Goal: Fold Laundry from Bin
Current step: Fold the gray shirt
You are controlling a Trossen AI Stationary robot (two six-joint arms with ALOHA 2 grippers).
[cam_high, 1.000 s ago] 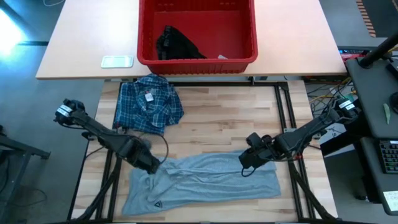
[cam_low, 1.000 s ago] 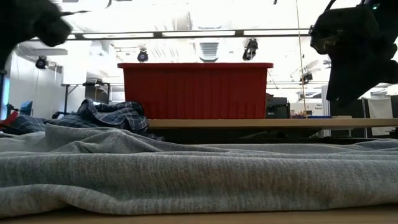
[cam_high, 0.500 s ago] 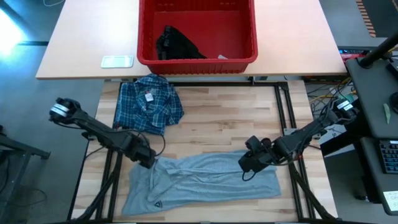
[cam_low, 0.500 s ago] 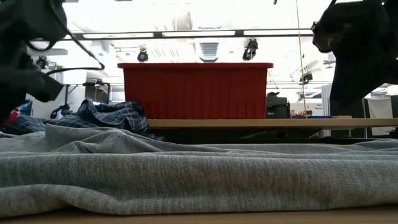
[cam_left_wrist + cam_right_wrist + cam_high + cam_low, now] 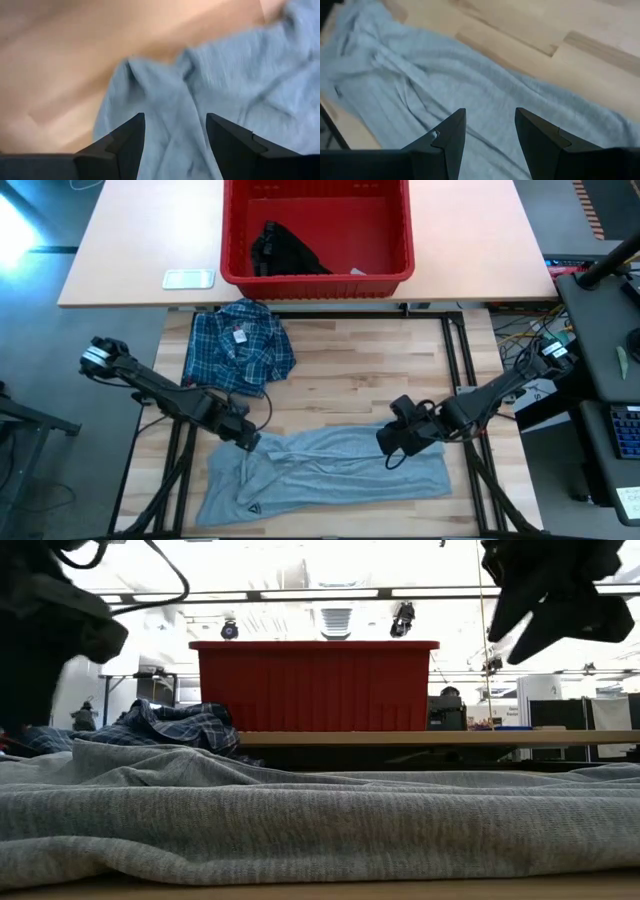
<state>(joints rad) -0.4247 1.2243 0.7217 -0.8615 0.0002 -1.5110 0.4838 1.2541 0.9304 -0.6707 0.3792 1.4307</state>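
Note:
A light grey T-shirt [image 5: 330, 470] lies spread and wrinkled along the wooden table's near edge. My left gripper [image 5: 247, 440] hangs open over its crumpled far left corner [image 5: 150, 75], fingers pointing down, one on either side of a fold. My right gripper [image 5: 388, 442] is open above the T-shirt's far edge [image 5: 485, 55], toward the right. A blue-and-white plaid shirt [image 5: 240, 348] lies bunched at the far left. The red bin [image 5: 318, 278] stands beyond the table with a black garment [image 5: 285, 252] inside.
Bare wood [image 5: 370, 370] lies between the plaid shirt and the T-shirt. A small white flat object [image 5: 188, 278] rests on the light tabletop left of the bin. Cables and equipment [image 5: 590, 380] crowd the right side.
My left gripper has come down toward the T-shirt's far left corner. My right gripper has risen above the shirt's far edge and shifted slightly toward the table's left. The T-shirt stays flat on the table.

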